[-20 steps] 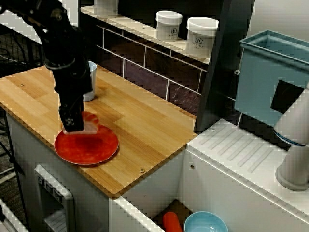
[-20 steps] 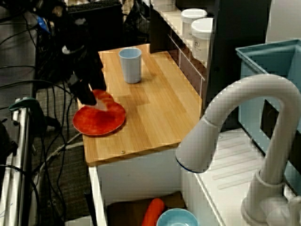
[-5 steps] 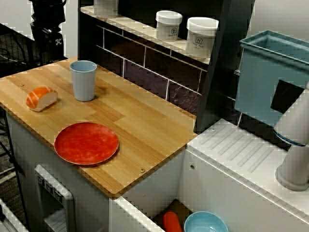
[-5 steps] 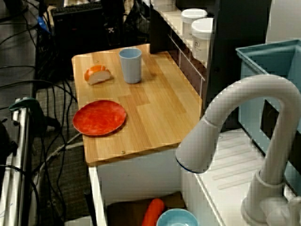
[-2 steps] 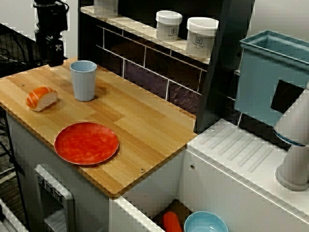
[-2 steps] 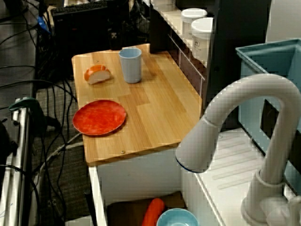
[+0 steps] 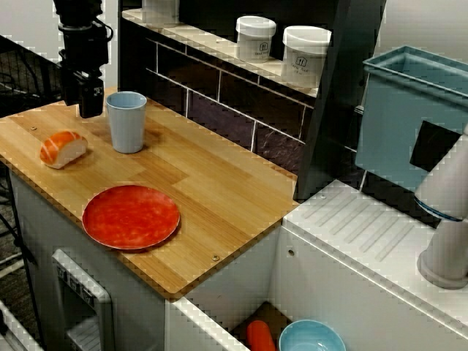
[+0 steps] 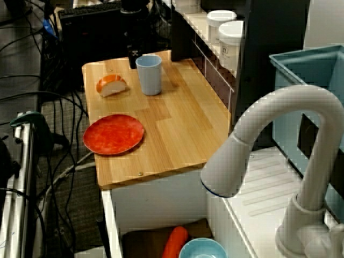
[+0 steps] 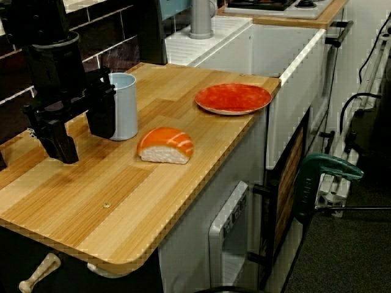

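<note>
Though empty, gripper [image 9: 82, 137] beside blue cup [image 9: 126, 104].

Three fixed views, shared countertop [image 7: 219, 186]

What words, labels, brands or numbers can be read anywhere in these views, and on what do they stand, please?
Left white jar: printed label, too blurred to read.
Right white jar: printed label, too blurred to read.
Blue cup, red plate, gripper, teal bin: no lettering can be made out.
Nothing can be quoted.
</note>
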Controlling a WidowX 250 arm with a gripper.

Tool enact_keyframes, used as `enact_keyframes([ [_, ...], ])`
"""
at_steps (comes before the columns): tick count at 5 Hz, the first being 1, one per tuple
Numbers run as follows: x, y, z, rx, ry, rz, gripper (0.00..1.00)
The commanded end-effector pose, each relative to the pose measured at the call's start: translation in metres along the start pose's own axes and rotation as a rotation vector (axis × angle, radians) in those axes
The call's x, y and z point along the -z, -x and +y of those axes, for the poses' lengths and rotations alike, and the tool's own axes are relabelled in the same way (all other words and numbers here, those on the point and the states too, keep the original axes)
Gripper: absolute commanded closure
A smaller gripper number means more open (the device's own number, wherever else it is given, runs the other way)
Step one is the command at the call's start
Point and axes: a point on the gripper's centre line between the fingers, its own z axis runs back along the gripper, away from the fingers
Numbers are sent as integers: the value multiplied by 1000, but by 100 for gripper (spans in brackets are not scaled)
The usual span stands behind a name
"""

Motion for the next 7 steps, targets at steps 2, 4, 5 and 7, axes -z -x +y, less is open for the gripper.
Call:
enact_keyframes([
  [2, -17, -10, 5, 1, -54, -13, 0],
  [4, -13, -11, 6, -7, -13, 0, 0],
  [5, -13, -11, 1, -5, 25, -4, 0],
  [7, -10, -12, -19, 3, 79, -1, 0],
])
